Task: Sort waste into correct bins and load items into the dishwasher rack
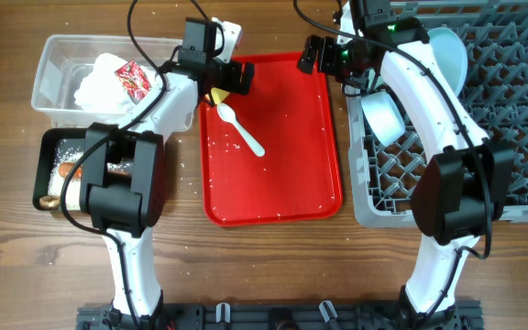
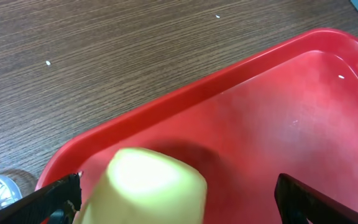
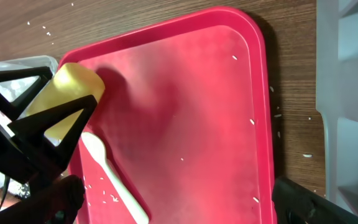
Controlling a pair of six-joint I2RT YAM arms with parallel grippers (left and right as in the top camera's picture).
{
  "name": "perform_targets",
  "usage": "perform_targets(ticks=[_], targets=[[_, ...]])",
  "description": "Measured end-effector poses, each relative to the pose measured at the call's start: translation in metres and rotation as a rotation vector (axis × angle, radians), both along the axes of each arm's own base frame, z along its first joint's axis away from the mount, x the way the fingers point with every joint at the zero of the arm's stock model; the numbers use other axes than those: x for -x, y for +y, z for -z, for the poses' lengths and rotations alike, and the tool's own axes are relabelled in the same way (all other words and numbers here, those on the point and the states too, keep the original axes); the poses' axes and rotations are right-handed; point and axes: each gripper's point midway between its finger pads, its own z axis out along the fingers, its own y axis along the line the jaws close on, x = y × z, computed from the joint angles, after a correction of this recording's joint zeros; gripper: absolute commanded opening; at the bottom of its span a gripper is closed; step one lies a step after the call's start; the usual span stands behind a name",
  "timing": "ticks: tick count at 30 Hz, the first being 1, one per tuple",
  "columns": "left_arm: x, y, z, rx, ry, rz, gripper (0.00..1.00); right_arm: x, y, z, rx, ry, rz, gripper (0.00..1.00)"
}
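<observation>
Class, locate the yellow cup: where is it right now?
Overhead, the yellow cup sits at the red tray's far left corner, between the tips of the open left claw, with the white spoon just nearer the robot.

yellow cup point(image 2: 155, 186), red tray point(image 2: 278, 106), wooden table point(image 2: 104, 50)

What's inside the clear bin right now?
Crumpled white napkins and a red wrapper lie in the clear bin. The left arm covers one end, so anything there is hidden.

Brown wood-grain table point(image 1: 7, 247), fine darker streaks, even light, soft shadows
</observation>
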Motion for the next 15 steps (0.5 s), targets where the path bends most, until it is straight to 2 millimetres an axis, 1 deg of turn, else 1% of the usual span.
perform_targets(ticks=[5, 7, 8, 9, 10, 11, 12, 13, 14, 15], targets=[[0.005, 0.001, 0.003, 0.028, 0.045, -0.045, 0.95, -0.001, -0.001, 0.0, 0.003, -0.003, 0.002, 1.0], [0.015, 0.002, 0.005, 0.044, 0.104, -0.083, 0.92, -0.001, -0.001, 0.0, 0.006, -0.004, 0.003, 1.0], [0.022, 0.003, 0.002, 0.05, 0.135, -0.1, 0.92, -0.001, -0.001, 0.0, 0.007, -0.004, 0.003, 1.0], [0.033, 0.002, -0.006, 0.057, 0.17, -0.116, 0.93, -0.001, -0.001, 0.0, 0.007, -0.004, 0.004, 1.0], [0.037, -0.001, -0.012, 0.063, 0.173, -0.118, 0.99, -0.001, -0.001, 0.0, 0.007, -0.004, 0.004, 1.0], [0.046, -0.006, -0.022, 0.07, 0.191, -0.122, 0.99, -0.001, -0.001, 0.0, 0.009, -0.004, 0.004, 0.99], [0.049, -0.01, -0.03, 0.085, 0.189, -0.131, 0.99, -0.001, -0.002, 0.0, 0.009, -0.005, 0.005, 1.0], [0.05, -0.013, -0.034, 0.096, 0.187, -0.138, 0.94, -0.001, -0.002, 0.0, 0.009, -0.005, 0.005, 1.0], [0.053, -0.016, -0.044, 0.119, 0.19, -0.161, 0.87, -0.001, -0.002, 0.0, 0.01, -0.004, 0.004, 1.0], [0.055, -0.015, -0.051, 0.137, 0.194, -0.185, 0.87, -0.001, -0.002, 0.001, 0.01, -0.002, 0.004, 1.0]])
